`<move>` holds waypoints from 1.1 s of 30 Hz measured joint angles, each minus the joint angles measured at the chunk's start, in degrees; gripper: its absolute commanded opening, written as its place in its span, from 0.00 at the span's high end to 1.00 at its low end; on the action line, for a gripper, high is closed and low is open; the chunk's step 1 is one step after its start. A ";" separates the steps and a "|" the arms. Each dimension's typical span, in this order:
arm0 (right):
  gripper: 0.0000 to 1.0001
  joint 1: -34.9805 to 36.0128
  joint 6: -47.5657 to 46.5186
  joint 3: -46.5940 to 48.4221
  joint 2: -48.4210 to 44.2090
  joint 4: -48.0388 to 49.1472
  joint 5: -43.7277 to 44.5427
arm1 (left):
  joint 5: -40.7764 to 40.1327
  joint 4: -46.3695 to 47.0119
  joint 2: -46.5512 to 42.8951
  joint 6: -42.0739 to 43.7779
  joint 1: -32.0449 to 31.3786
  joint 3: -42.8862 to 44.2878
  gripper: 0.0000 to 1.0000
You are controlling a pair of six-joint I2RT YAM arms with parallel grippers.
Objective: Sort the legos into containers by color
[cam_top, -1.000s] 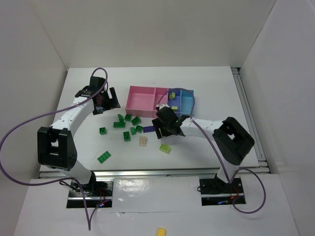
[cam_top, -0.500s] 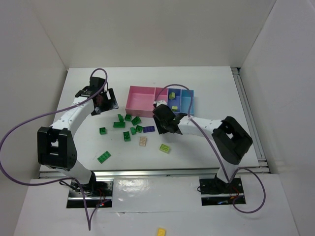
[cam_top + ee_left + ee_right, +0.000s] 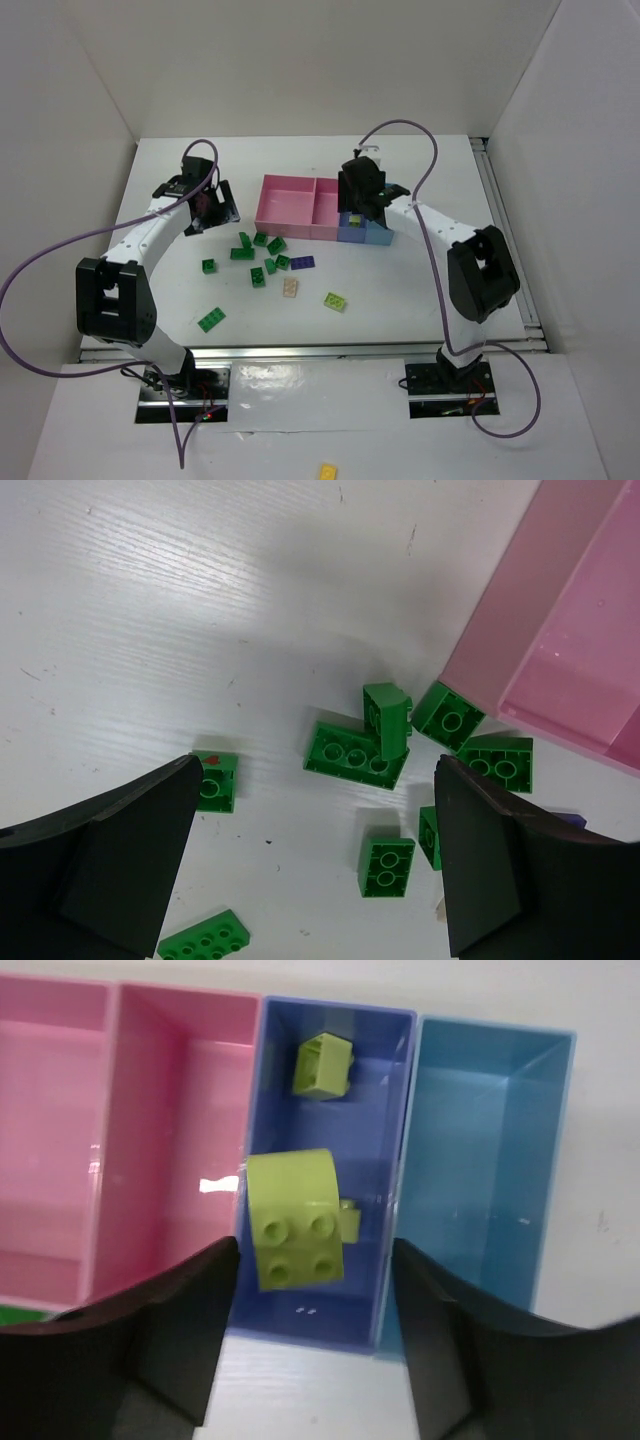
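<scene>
Left to right. The left gripper (image 3: pixel 318 765) hangs with its fingers spread wide and grips nothing. Directly beneath it lie the green bricks (image 3: pixel 355 752), two of them leaning on each other, others just beside them; one corner of the pink compartment (image 3: pixel 560 630) sits ahead and to its right. The right gripper (image 3: pixel 315 1250) is poised over the blue compartment (image 3: pixel 375 1110), jaws parted. A rounded lime brick (image 3: pixel 295 1220) lies below and between the jaws, free of both fingers; whether it is falling or at rest cannot be told. A second lime brick (image 3: pixel 322 1065) lies farther ahead in the same compartment, and the light-blue compartment (image 3: pixel 490 1160) to the right holds nothing.

Likely hazards: the left jaws, closing on crowded bricks, may catch two or shove one against the pink wall; the rounded brick, near one right finger, may be dragged out.

No brand, label or legible writing shows.
</scene>
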 measured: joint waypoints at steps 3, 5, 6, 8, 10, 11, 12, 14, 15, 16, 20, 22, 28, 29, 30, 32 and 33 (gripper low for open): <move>0.15 -1.09 -0.50 1.27 2.82 -0.42 -0.20 | 0.52 -0.07 0.00 -0.02 0.00 0.00 0.01; 0.17 -0.94 -0.70 1.25 2.67 -1.01 -0.24 | 0.98 -0.09 0.00 -0.02 0.00 0.00 0.01; 0.18 -0.63 -0.74 0.96 2.12 -0.96 -0.26 | 1.14 -0.09 0.00 -0.02 0.00 0.00 0.01; 0.19 0.57 -0.94 -1.09 -0.52 -0.76 -0.09 | 1.40 -0.13 0.00 0.00 0.00 0.02 0.01; 0.19 2.86 -1.20 -5.22 -4.98 -0.35 -0.57 | 1.51 -0.15 0.00 0.02 0.00 0.09 0.01; 0.19 4.57 -1.44 -7.74 -7.80 -0.44 -1.07 | 1.53 -0.15 0.00 0.02 0.00 0.13 0.01; 0.16 6.47 -1.79 -10.51 -10.56 -0.20 -1.97 | 1.57 -0.15 0.00 0.02 0.00 0.15 0.01; 0.12 11.37 -2.29 -15.82 -15.76 -0.42 -4.17 | 1.62 -0.15 0.00 0.07 0.00 0.20 0.01; 0.11 14.14 -2.51 -18.05 -17.55 -0.52 -5.31 | 1.64 -0.15 0.00 0.09 0.00 0.20 0.01; 0.11 16.83 -2.78 -19.63 -18.51 -0.83 -6.38 | 1.64 -0.15 0.00 0.09 0.00 0.20 0.01; 0.10 24.28 -3.50 -23.34 -18.29 -2.99 -10.16 | 1.77 -0.15 0.00 0.11 0.00 0.20 0.01; 0.10 25.73 -3.76 -24.35 -17.70 -4.15 -11.58 | 1.88 -0.17 0.00 0.11 0.00 0.20 0.01; 0.16 26.18 -4.31 -24.59 -11.26 -5.27 -11.87 | 2.45 -0.17 0.00 0.11 0.00 0.20 0.01; 0.20 26.14 -4.50 -24.59 -10.08 -5.20 -11.65 | 2.49 -0.17 0.00 0.11 0.00 0.20 0.01; 0.23 26.01 -4.81 -24.59 -9.05 -5.16 -11.61 | 2.51 -0.17 0.00 0.11 0.00 0.20 0.01; 0.29 25.57 -5.03 -24.55 -7.26 -4.94 -11.63 | 2.54 -0.17 0.00 0.11 0.00 0.20 0.01; 0.35 25.27 -5.07 -24.55 -6.47 -4.72 -11.69 | 2.51 -0.17 0.00 0.13 0.00 0.20 0.01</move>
